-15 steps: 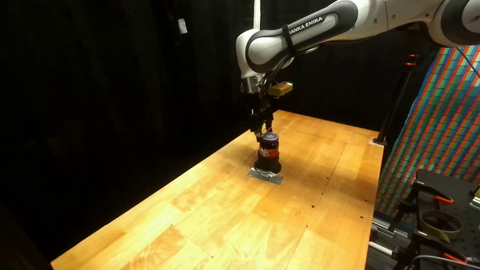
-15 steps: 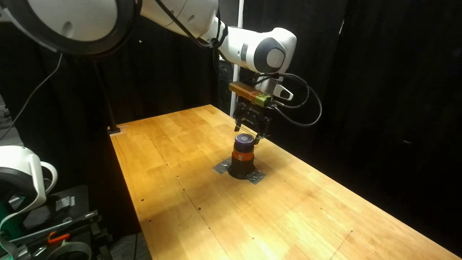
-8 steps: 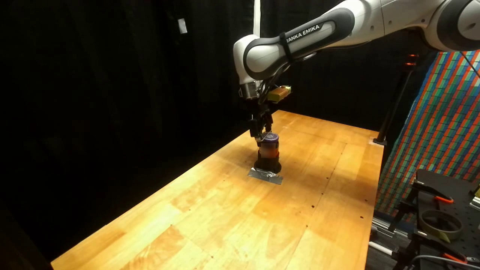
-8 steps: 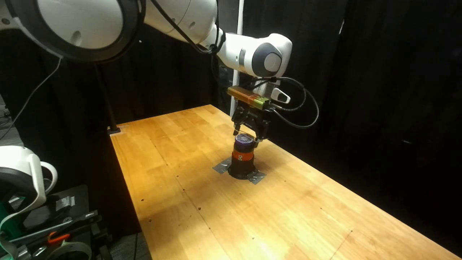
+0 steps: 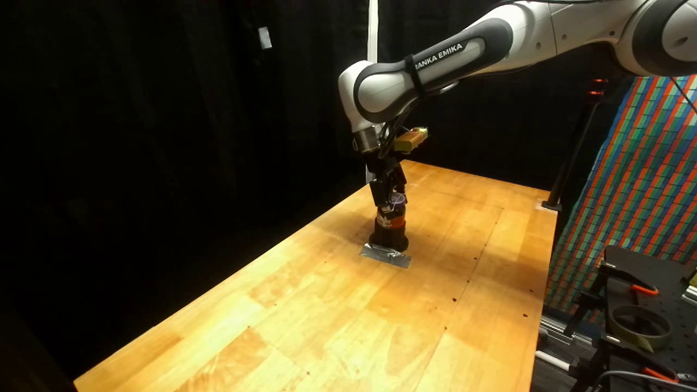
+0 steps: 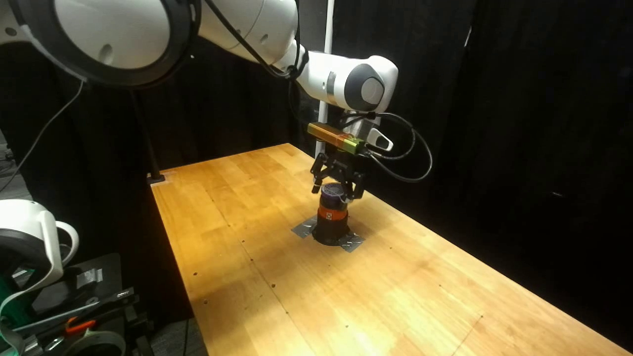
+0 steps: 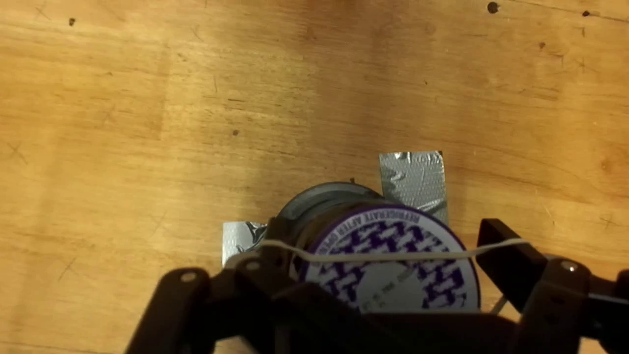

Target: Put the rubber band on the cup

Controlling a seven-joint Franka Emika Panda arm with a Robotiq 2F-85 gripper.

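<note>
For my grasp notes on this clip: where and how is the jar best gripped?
Probably by opposite sides of its round lid, coming straight down from above: the jar stands upright with that lid facing up, while the dark base flares wider and has tape at its edge.

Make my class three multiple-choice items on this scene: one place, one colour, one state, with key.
1. The silver tape lies:
A) on the arm
B) at the foot of the cup
C) on the curtain

2. The edge of the lid is:
A) purple
B) green
C) yellow

3. The rubber band is:
A) coiled on the table
B) hanging slack
C) stretched between the fingers of the claw

1B, the tape meets its base; 2A, the wrist view shows purple; 3C, one strand joins both fingers.
</note>
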